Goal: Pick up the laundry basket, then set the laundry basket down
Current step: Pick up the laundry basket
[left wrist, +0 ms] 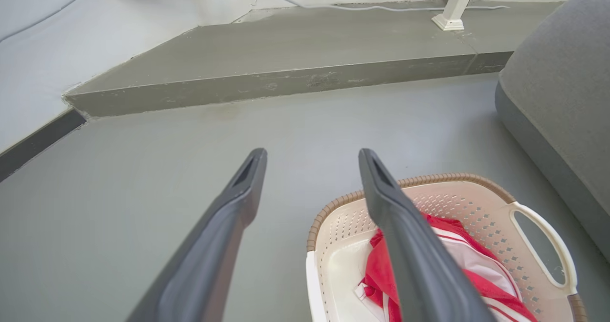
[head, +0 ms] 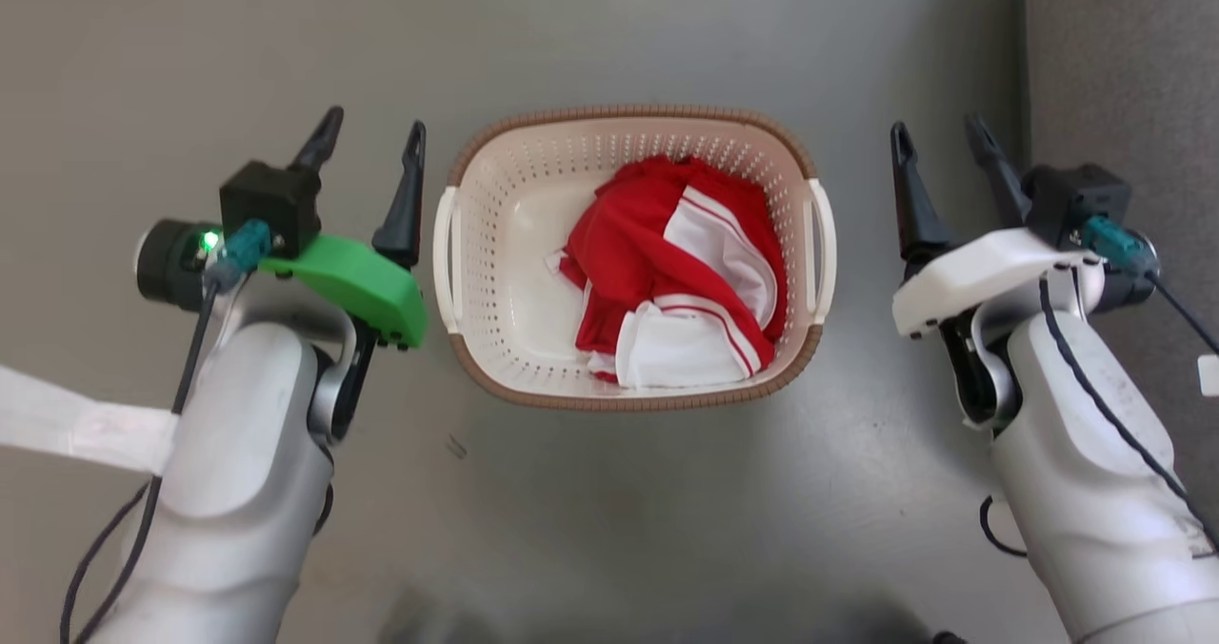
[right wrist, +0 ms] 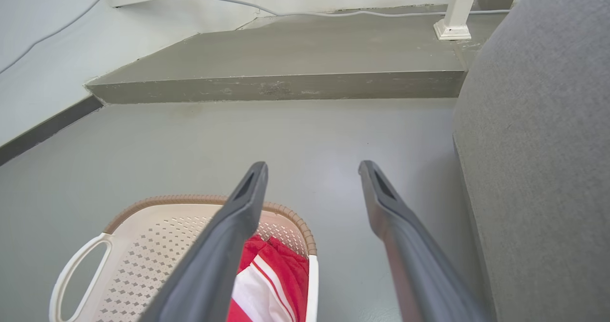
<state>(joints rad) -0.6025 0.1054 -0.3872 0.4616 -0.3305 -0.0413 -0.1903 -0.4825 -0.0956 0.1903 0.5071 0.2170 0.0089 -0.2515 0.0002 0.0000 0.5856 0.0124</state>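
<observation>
Head view entry. One laundry basket, standing on the grey floor between both arms, holding one red-and-white garment. Long axis runs side to side. It has two white handles, one on each short end, each facing an arm. Left end effector: fingers apart, empty, just beside the left handle, the nearer of the two. Right end effector: fingers apart, empty, a little off the right handle.
</observation>
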